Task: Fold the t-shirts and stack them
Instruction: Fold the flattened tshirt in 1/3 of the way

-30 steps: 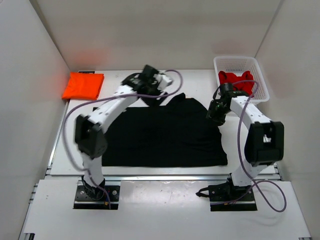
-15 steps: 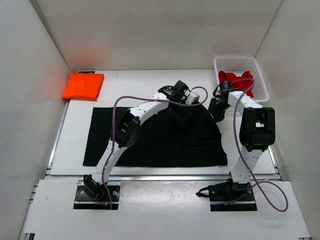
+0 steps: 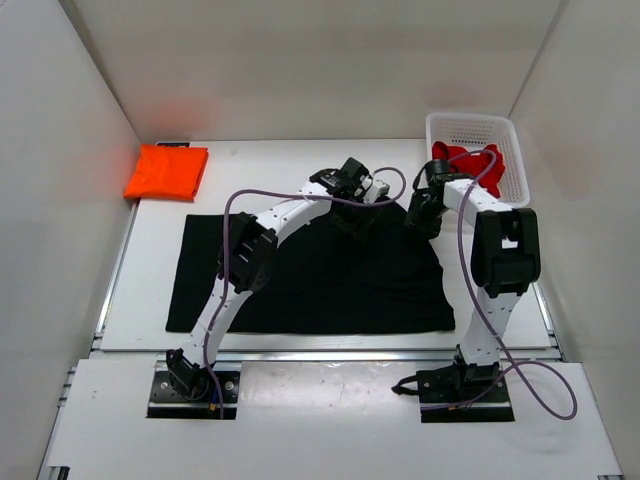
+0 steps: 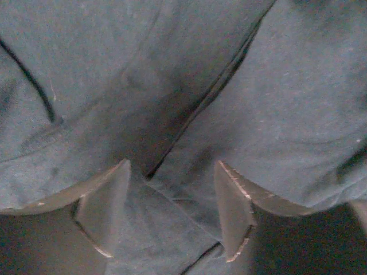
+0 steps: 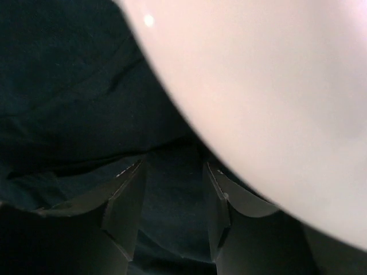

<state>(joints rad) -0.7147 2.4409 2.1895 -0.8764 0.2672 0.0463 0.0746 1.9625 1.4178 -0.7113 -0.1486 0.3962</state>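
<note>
Three shirts: the black t-shirt (image 3: 300, 280) lay spread mid-table, the orange t-shirt (image 3: 166, 171) folded at ten o'clock, the red t-shirt (image 3: 465, 165) in the white basket (image 3: 500, 125) at one o'clock. My left gripper (image 3: 356, 221) straddled a black fold, fingers wide. The right gripper (image 3: 418, 218) had cloth between narrower fingers; I couldn't tell if it gripped.

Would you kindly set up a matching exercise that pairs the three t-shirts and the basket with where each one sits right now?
Things:
1. orange t-shirt
2. black t-shirt
3. red t-shirt
4. white basket

Places:
A. stands at the far right corner of the table
B. lies folded at the far left corner
C. lies bunched inside the basket
D. is spread flat in the middle

Pairs: 1-B, 2-D, 3-C, 4-A
</note>
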